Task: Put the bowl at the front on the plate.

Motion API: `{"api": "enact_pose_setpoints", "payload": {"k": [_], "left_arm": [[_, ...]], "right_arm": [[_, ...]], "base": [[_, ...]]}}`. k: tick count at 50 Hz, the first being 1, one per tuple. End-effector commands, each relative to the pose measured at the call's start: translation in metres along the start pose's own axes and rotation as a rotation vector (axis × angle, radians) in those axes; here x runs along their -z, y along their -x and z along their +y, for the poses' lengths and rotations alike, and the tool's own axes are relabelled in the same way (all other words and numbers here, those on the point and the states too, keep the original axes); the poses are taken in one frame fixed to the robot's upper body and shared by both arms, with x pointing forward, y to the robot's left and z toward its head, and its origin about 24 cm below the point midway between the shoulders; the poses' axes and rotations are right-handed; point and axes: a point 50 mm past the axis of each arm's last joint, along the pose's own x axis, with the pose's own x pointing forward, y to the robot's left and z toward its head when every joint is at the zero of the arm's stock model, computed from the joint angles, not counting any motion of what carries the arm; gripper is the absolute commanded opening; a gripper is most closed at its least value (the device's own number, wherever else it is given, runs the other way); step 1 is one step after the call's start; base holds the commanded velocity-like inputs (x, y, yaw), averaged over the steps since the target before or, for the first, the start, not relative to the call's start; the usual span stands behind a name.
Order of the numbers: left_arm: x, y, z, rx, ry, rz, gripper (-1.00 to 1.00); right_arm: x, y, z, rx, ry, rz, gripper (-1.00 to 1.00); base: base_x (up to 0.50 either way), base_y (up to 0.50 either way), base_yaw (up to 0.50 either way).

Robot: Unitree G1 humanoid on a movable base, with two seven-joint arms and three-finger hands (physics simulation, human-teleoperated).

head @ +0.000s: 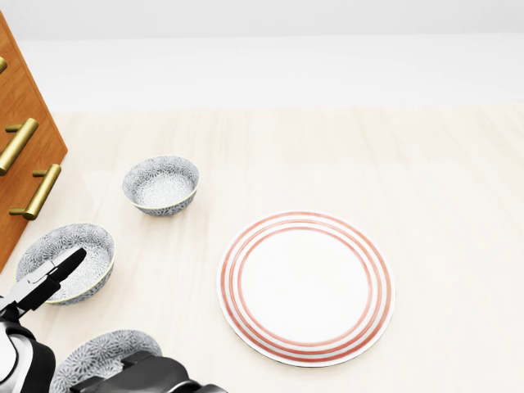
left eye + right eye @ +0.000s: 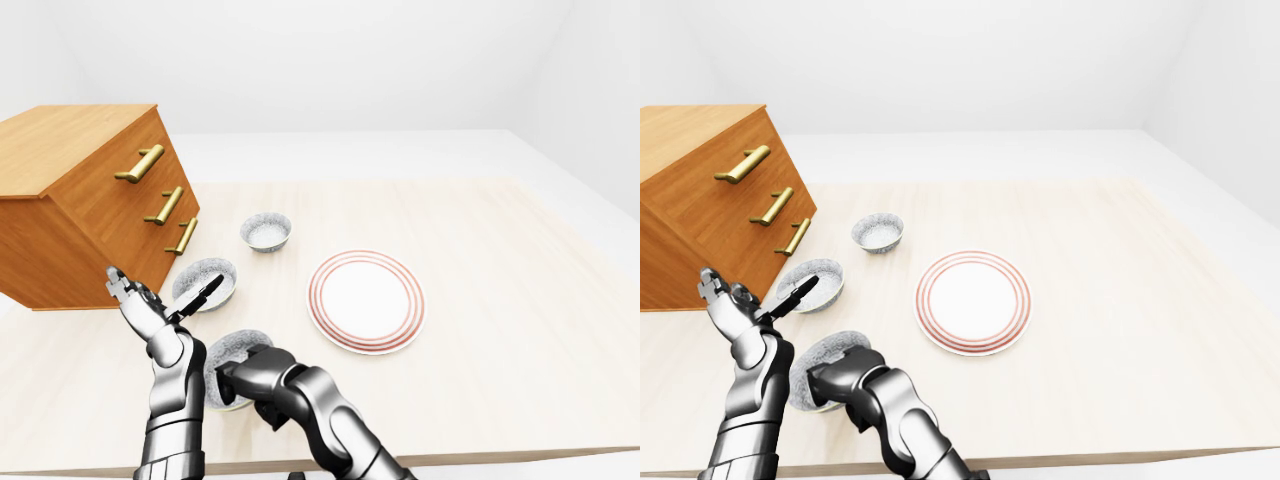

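Note:
Three patterned grey bowls stand in a row at the left of the table. The nearest bowl (image 2: 232, 352) lies lowest in the left-eye view, and my right hand (image 2: 243, 374) sits over its near rim, covering part of it; the finger grip is hidden. The middle bowl (image 1: 67, 260) and the farthest bowl (image 1: 160, 185) stand untouched. A white plate (image 1: 305, 286) with red rings lies to their right, with nothing on it. My left hand (image 2: 163, 287) hovers open above the table, just left of the middle bowl.
A wooden chest of drawers (image 2: 90, 200) with brass handles stands at the left, close to the bowls. The table's edge (image 2: 500, 455) runs along the bottom of the left-eye view.

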Motion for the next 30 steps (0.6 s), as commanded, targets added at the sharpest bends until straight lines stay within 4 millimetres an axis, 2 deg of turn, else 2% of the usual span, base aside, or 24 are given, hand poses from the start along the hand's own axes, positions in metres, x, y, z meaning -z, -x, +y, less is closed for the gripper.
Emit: {"api": "enact_pose_setpoints", "payload": {"k": [1, 14, 30], "left_arm": [[0.0, 0.0, 0.0, 0.0, 0.0, 0.0, 1.0], [-0.002, 0.0, 0.0, 0.002, -0.001, -0.008, 1.0], [0.003, -0.001, -0.001, 0.003, -0.016, 0.008, 1.0]], "right_arm": [[0.006, 0.006, 0.004, 0.016, 0.01, 0.067, -1.0], [-0.003, 0.031, -0.029, 0.205, 0.111, 0.1, -1.0], [-0.002, 0.049, -0.041, 0.3, 0.151, 0.14, -1.0]], "base": [[0.0, 0.0, 0.0], [0.0, 0.0, 0.0], [0.0, 0.0, 0.0]]}}
